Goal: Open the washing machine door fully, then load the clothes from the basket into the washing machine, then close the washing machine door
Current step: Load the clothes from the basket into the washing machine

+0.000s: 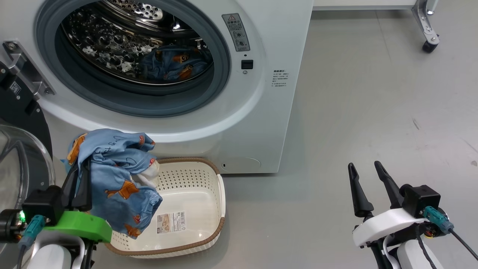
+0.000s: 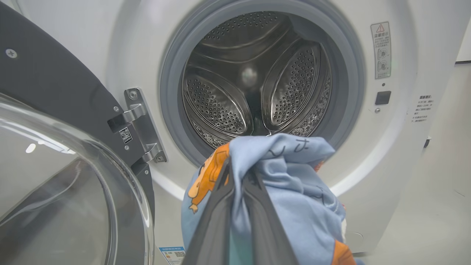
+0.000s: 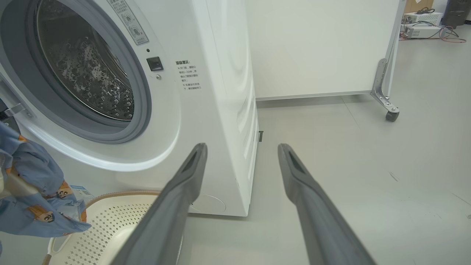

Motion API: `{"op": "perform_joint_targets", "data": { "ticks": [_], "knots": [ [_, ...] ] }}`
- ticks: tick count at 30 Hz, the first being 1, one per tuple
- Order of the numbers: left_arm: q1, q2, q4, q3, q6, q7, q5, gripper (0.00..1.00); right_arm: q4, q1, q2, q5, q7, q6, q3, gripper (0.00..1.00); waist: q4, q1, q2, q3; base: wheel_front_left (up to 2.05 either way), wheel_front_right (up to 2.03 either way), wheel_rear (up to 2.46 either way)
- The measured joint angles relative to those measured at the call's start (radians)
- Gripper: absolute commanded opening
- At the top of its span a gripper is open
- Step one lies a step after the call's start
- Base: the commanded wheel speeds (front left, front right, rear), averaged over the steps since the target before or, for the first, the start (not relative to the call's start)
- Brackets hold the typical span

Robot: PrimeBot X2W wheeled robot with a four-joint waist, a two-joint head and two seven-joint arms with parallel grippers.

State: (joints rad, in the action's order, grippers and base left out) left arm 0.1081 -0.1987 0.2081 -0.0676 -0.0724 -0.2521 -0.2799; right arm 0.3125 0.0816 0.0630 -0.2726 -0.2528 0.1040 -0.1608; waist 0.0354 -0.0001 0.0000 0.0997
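Observation:
The white washing machine (image 1: 269, 45) stands with its door (image 1: 22, 123) swung open to the left. One light blue garment (image 1: 175, 65) lies inside the steel drum. My left gripper (image 1: 80, 170) is shut on another light blue garment (image 1: 119, 175), which hangs above the left end of the cream basket (image 1: 209, 179). In the left wrist view that garment (image 2: 290, 191) drapes over my fingers (image 2: 257, 206) below the drum opening (image 2: 257, 77). The basket's floor shows bare with a label. My right gripper (image 1: 364, 164) is open, in the air above the floor to the machine's right, holding nothing (image 3: 241, 147).
The door's glass bowl (image 2: 59, 191) bulges close by my left arm, beside the hinge (image 2: 141, 125). A white cart on castors (image 1: 429, 37) stands at the far right, seen again as a cart (image 3: 390, 110) behind the machine. Grey floor stretches right of the machine.

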Motion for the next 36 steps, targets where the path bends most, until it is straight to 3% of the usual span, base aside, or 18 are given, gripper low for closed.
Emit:
{"op": "perform_joint_targets", "data": {
  "ticks": [18, 36],
  "knots": [
    [-0.081, 0.030, -0.047, 0.028, 0.004, 0.000, 0.006, 0.00, -0.023, -0.017, -0.001, 0.001, 0.000, 0.001, 0.003, 1.00, -0.028, 0.0000, 0.0000, -0.020, 0.00, 0.00, 0.00],
    [-0.046, 0.056, -0.086, 0.050, 0.002, 0.000, -0.004, 0.00, -0.047, -0.026, -0.001, 0.011, 0.000, 0.001, 0.000, 1.00, -0.025, 0.0000, 0.0000, 0.090, 0.00, 0.00, 0.00]
  ]
}}
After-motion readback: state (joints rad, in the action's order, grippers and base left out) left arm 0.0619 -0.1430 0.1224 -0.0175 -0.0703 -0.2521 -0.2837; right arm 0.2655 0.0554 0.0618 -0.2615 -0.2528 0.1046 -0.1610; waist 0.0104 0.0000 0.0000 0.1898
